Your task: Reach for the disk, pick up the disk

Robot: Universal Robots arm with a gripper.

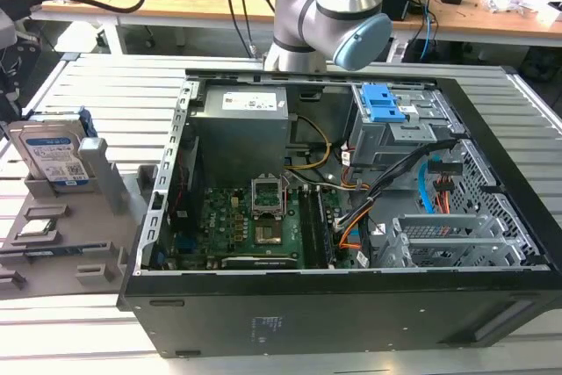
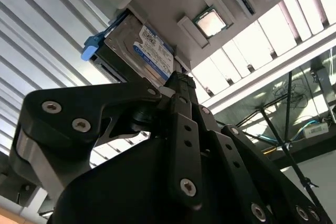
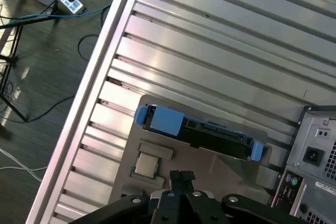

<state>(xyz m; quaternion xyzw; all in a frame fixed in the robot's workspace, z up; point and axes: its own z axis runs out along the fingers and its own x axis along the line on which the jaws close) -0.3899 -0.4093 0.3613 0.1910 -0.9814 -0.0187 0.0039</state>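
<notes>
One step in hand: the reach. Closed and empty, the tool (image 3: 182,176) hangs well above the hard disk (image 3: 210,136) standing on edge in its grey holder (image 3: 210,166); grasping would require opening first.

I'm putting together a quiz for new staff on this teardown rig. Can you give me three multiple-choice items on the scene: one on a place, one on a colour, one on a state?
1. Where is the disk?
A) in the grey holder, at the exterior view's left of the computer case
B) inside the case
C) on the wooden desk

2. What colour is the disk's plastic frame?
A) red
B) yellow
C) blue

3. How does the disk sit?
A) flat, label up
B) upright on its edge
C) lifted clear of the holder

Answers: 1 A, the exterior view shows it in the holder beside the case. 2 C, blue ends show in both wrist views. 3 B, its label faces sideways in the exterior view.
</notes>
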